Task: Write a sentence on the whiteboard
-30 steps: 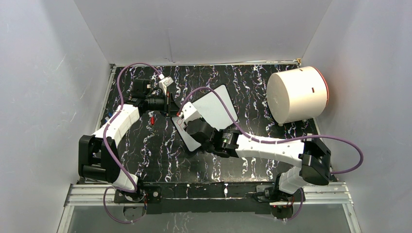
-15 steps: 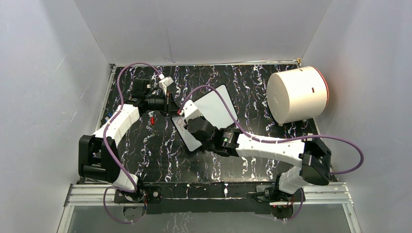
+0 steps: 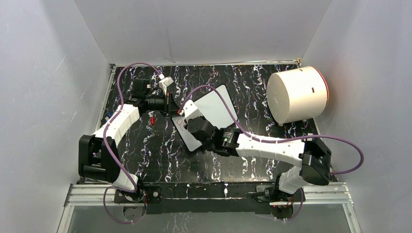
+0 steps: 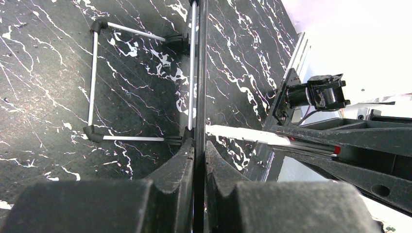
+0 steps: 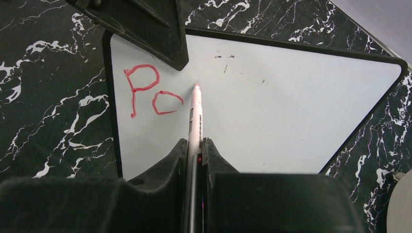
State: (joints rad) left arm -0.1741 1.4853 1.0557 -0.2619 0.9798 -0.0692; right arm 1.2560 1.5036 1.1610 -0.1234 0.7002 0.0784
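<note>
The whiteboard (image 3: 216, 108) lies tilted at the table's middle, white with a thin black frame; it fills the right wrist view (image 5: 291, 107). Red letters "Po" (image 5: 145, 92) stand near its left end, also faintly visible from above (image 3: 179, 120). My right gripper (image 5: 194, 145) is shut on a white marker (image 5: 196, 114), whose red tip touches the board just right of the "o". My left gripper (image 4: 199, 143) is shut on the board's black edge (image 4: 199, 73); from above it sits at the board's left end (image 3: 168, 104). The marker also shows in the left wrist view (image 4: 248, 135).
A big white cylinder (image 3: 296, 94) lies at the back right. A small red cap (image 3: 152, 119) lies on the black marbled table left of the board. The board's wire stand (image 4: 92, 82) shows behind it. White walls close in three sides.
My right gripper has shifted slightly along the board with the marker, and the red writing at the board's left end has grown. The left arm has not moved.
</note>
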